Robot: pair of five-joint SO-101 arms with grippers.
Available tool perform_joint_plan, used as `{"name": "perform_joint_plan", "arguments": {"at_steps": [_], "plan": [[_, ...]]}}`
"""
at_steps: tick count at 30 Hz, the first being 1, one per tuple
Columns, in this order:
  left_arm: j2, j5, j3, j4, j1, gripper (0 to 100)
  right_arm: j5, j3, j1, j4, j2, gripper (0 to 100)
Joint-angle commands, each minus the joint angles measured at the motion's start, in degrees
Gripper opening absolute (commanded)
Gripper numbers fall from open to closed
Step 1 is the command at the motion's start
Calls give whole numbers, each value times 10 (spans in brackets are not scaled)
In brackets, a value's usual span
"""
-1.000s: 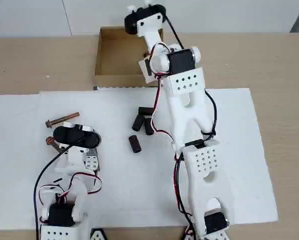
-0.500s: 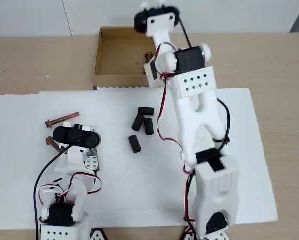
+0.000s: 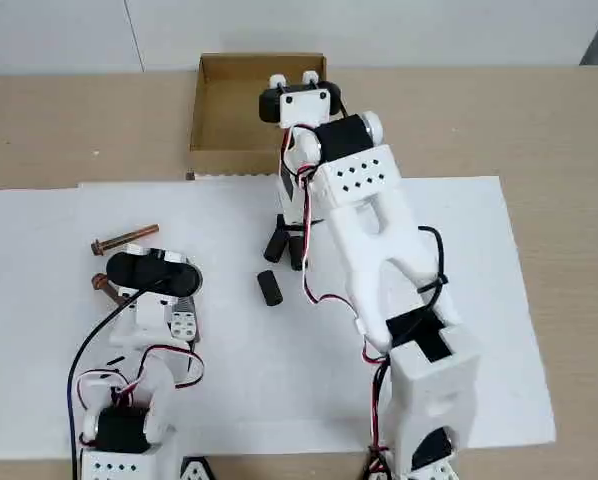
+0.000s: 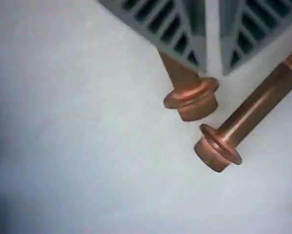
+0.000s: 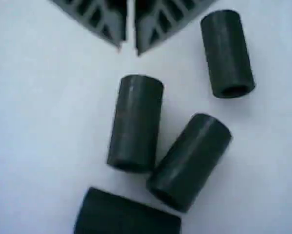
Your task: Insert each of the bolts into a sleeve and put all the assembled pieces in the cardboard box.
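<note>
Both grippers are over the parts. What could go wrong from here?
1. The middle sleeve touches a neighbouring sleeve; the right gripper, jaws shut close by, may scatter both if it descends unopened.
2. The left gripper sits over one bolt with a second bolt close beside; grasping could knock that away.

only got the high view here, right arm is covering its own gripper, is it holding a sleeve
Observer: No. The right wrist view shows the right gripper nearly shut, with nothing between its jaws.
Operator: how many lying under it
Observer: Four sleeves; two of them touch each other.
Operator: and the other side, holding anything
Observer: No. The left gripper is nearly shut too; a bolt runs under one finger, not between the jaws.
</note>
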Motion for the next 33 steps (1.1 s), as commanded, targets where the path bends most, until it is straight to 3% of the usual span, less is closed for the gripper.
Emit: {"name": "perform_joint_plan", "arguments": {"at_steps": [1,16,22,33], "plan": [[-4,-4,-2,-13,2,7,-8,0,-10,-1,20,5],[-4,-4,-2,-13,2,7,-8,-2,-42,-13,90,7],[-4,-4,-2,-13,2,7,-6,-2,-42,-10,90,139],[-4,-4,-2,-13,2,7,-4,-2,-42,-38,95,144]]}}
